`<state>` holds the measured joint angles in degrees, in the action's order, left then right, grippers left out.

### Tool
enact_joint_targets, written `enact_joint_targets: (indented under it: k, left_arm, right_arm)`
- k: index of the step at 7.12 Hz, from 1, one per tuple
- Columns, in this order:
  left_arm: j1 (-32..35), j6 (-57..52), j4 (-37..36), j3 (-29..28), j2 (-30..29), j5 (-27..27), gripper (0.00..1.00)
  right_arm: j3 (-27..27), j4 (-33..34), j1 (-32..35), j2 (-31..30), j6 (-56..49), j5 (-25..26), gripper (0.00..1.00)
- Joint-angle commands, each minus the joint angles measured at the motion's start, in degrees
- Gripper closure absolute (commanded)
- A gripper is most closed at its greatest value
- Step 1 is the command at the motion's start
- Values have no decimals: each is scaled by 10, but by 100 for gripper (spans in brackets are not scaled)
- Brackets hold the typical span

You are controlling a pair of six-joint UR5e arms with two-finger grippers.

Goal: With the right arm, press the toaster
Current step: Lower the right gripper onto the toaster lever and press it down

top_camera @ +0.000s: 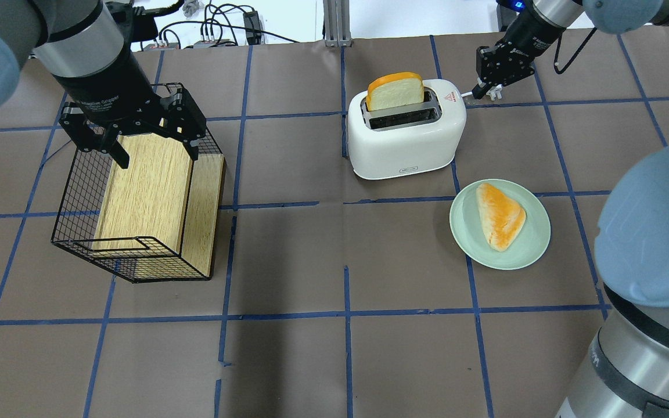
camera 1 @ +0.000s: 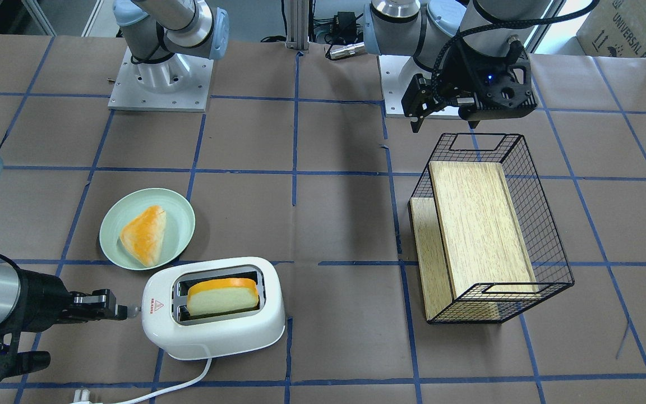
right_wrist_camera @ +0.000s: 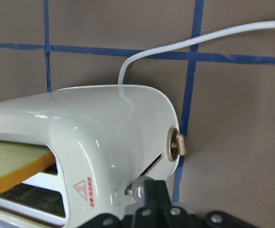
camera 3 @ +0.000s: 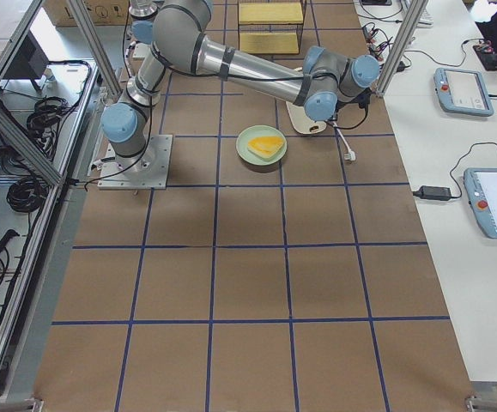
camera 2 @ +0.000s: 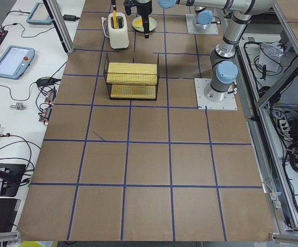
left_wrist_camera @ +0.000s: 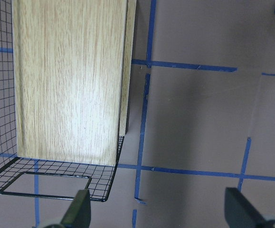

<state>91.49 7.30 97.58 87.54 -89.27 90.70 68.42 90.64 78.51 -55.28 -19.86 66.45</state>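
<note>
Both fingers [right_wrist_camera: 156, 195] of the closed right tool [camera 1: 122, 310] touch the toaster [camera 1: 216, 336] lever [right_wrist_camera: 138, 188].

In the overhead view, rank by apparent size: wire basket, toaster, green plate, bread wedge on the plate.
1. wire basket, clearly largest
2. toaster
3. green plate, only slightly smaller than the toaster
4. bread wedge, smallest

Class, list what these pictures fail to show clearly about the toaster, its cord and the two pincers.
- Lever knob: right wrist view, the right pincer overlaps it; contact cannot be told.
- Cord: front view, the plug is cut by the bottom edge.
- Toaster: left side view, too small to show the lever.
- Left pincer: left wrist view, only two fingertips show at the bottom edge.
</note>
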Motion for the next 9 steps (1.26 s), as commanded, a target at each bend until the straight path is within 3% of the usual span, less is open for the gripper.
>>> enact_joint_targets:
  k: [1,9]
  left_arm:
    - [0,0,1,0,1,0,0]
    - [0,0,1,0,0,0,0]
  right_arm:
    - [1,-9,1,9,-1,1,96]
    - [-2,-8,-1,42,-5,0,96]
